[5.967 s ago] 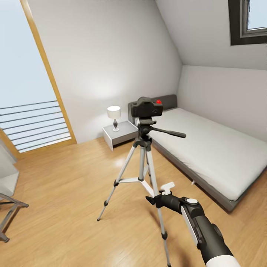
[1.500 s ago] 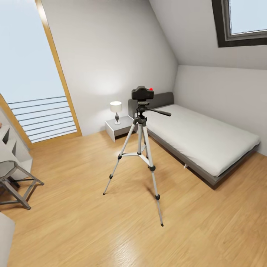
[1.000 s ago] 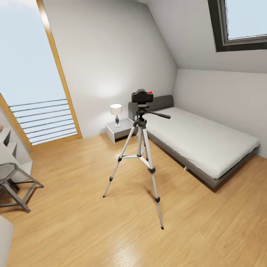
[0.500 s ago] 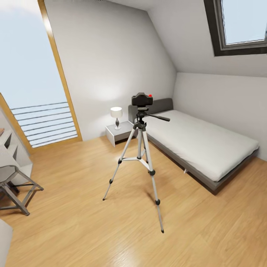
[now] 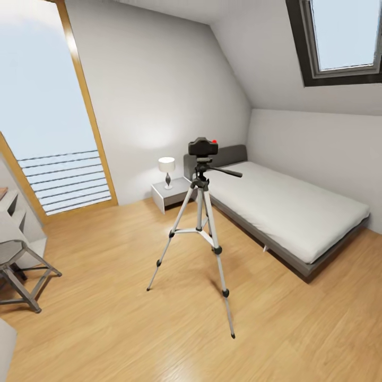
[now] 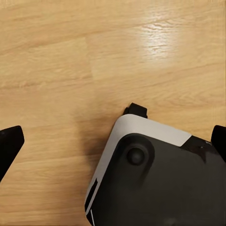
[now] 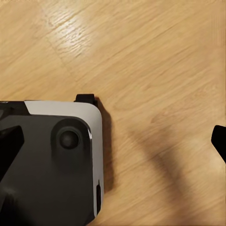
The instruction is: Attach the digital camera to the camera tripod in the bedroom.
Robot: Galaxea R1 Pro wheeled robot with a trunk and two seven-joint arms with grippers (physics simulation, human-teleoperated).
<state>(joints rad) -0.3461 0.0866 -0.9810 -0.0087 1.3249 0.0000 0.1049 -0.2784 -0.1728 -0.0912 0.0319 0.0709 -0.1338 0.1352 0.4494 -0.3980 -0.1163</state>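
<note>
The digital camera (image 5: 202,146) sits atop the camera tripod (image 5: 200,223), standing on the wood floor (image 5: 106,297) beside the bed (image 5: 297,212). Both claws, the left (image 6: 113,141) and right (image 7: 113,141), hang spread wide and empty above the robot's base. Best left alone now: any nudge to a leg could topple it.

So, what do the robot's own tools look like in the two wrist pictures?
Each wrist view shows two matte black, tapered fingertips at the picture's edges: the two fingers of that wrist's own claw. Below them lies the robot's base, a black body with a white rounded corner and a round black knob.
</note>
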